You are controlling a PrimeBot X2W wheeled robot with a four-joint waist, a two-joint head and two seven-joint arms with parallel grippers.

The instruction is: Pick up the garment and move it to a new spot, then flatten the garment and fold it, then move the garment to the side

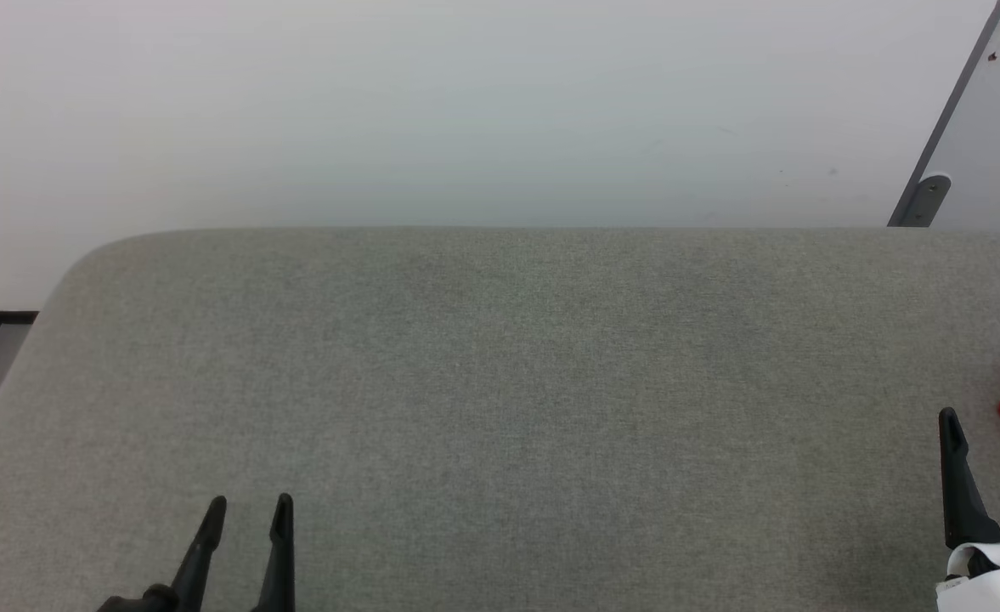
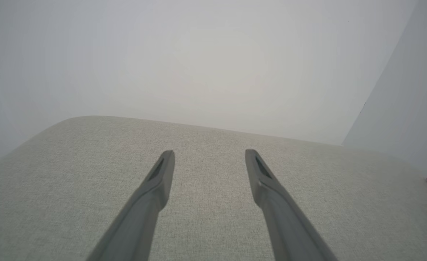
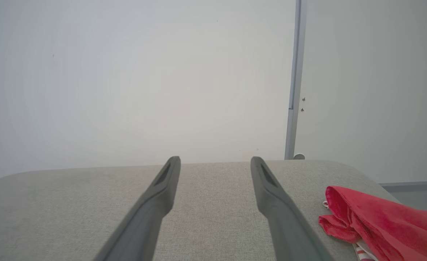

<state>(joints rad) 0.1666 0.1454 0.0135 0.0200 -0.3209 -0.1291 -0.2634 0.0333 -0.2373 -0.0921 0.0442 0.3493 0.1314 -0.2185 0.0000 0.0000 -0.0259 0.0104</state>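
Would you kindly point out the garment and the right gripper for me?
garment point(image 3: 385, 221), right wrist view, on its crumpled red cloth.
right gripper point(image 3: 215, 160), right wrist view, midway between its fingertips.

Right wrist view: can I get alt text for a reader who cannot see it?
A crumpled red garment lies at the lower right on a grey fabric surface, just beside the right tool, whose two dark fingers stand open and empty over the surface. A pale wall rises behind.
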